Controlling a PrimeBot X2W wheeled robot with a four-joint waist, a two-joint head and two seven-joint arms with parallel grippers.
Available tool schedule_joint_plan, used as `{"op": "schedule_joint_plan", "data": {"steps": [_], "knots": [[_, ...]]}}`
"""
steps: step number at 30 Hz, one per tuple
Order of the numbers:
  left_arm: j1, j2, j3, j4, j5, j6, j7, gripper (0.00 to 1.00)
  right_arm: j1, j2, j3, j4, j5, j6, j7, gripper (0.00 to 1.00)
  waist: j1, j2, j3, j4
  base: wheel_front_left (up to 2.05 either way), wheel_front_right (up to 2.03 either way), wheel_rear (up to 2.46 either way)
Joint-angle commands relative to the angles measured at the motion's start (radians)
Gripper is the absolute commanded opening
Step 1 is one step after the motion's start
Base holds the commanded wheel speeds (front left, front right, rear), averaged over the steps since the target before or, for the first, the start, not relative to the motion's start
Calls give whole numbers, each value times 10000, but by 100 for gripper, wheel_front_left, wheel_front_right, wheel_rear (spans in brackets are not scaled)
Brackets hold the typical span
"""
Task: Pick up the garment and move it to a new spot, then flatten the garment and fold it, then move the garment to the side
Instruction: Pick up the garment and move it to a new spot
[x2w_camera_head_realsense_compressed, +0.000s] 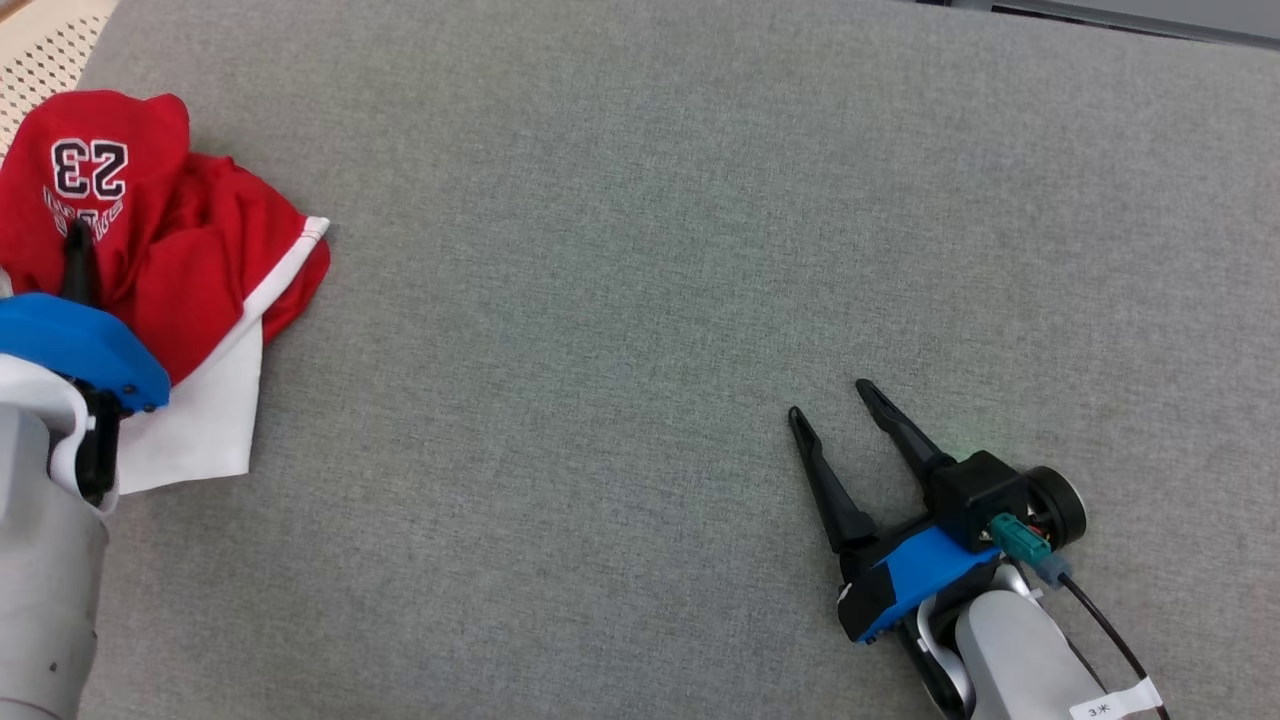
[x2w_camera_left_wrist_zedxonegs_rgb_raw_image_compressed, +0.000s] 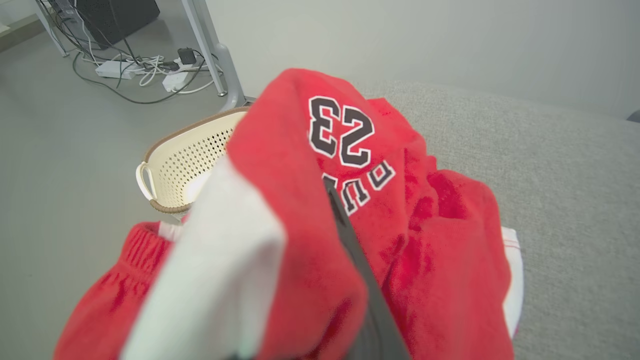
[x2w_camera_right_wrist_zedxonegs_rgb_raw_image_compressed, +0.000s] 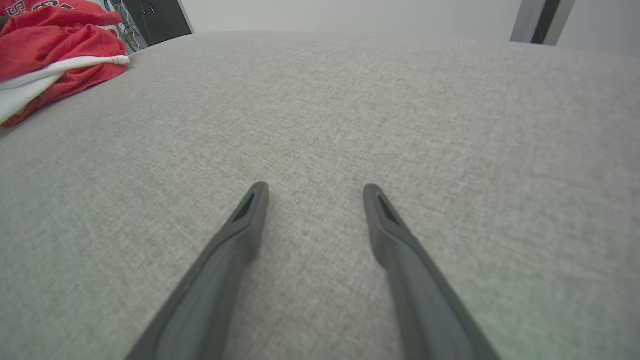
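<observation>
Here left hand (x2w_camera_head_realsense_compressed: 78, 245) clamps the garment (x2w_camera_head_realsense_compressed: 200, 250), basket (x2w_camera_left_wrist_zedxonegs_rgb_raw_image_compressed: 185, 155) just beyond it; right hand (x2w_camera_head_realsense_compressed: 828, 398) spread apart.

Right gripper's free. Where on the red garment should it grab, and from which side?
Probably the white panel of the garment: it lies flat at the heap's near edge, clear of the bunch. Bring the right gripper in low from the robot's right.

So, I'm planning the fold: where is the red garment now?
The garment lies bunched far left on the grey surface in the head view, near the cream basket, left gripper closed on it.
</observation>
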Motion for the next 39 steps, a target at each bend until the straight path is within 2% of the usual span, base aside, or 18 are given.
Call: {"op": "schedule_joint_plan", "data": {"steps": [1, 7, 15, 20, 25, 31, 36, 37, 38, 39], "knots": [[-397, 167, -69, -173, 83, -5, -324, 0, 566, -611, -380, 910, 136, -129, 343, 100, -2, -1, -175, -60, 0, 0, 0], [-853, 242, -622, -1011, 271, -5, -902, 0, 677, -468, -190, 712, 408, -117, 265, 100, -2, -1, -824, -260, 0, 0, 0], [-1224, -40, -1699, -3406, 88, -6, -1038, 0, 982, -331, -52, 313, 1092, -76, 199, 100, -2, -1, -1822, -1087, 0, 0, 0], [-885, -615, -2393, -4832, -308, -6, -1046, 0, 1322, -318, -121, 207, 1330, -74, 194, 100, -2, -1, -2186, -1854, 0, 0, 0], [-519, -1317, -2997, -5502, -553, -6, -1050, 0, 1432, -315, -13, 89, 1473, -74, 191, 100, -2, -1, -2311, -2721, 0, 0, 0], [350, -2431, -3899, -5414, -815, -6, -1049, 0, 1400, -309, 1, -38, 1565, -74, 193, 100, -2, -1, -2237, -3389, 0, 0, 0], [1480, -2997, -4405, -4930, -810, -6, -1049, 0, 1504, -308, -3, -57, 1623, -74, 193, 100, -2, -1, -2213, -3479, 0, 0, 0], [1741, -3085, -4549, -4841, -789, -6, -1043, 6, 1524, -310, -37, -53, 1610, -74, 193, 100, -2, -1, -2213, -3446, 0, 0, 0], [1993, -3121, -4662, -4735, -805, -6, -1043, 41, 1552, -310, -49, -42, 1605, -74, 193, 100, -2, -1, -2225, -3408, 0, 0, 0], [2209, -3129, -4660, -4620, -852, -6, -1045, 89, 1569, -310, -53, -21, 1597, -74, 193, 100, -2, -1, -2245, -3365, 0, 0, 0]]}}
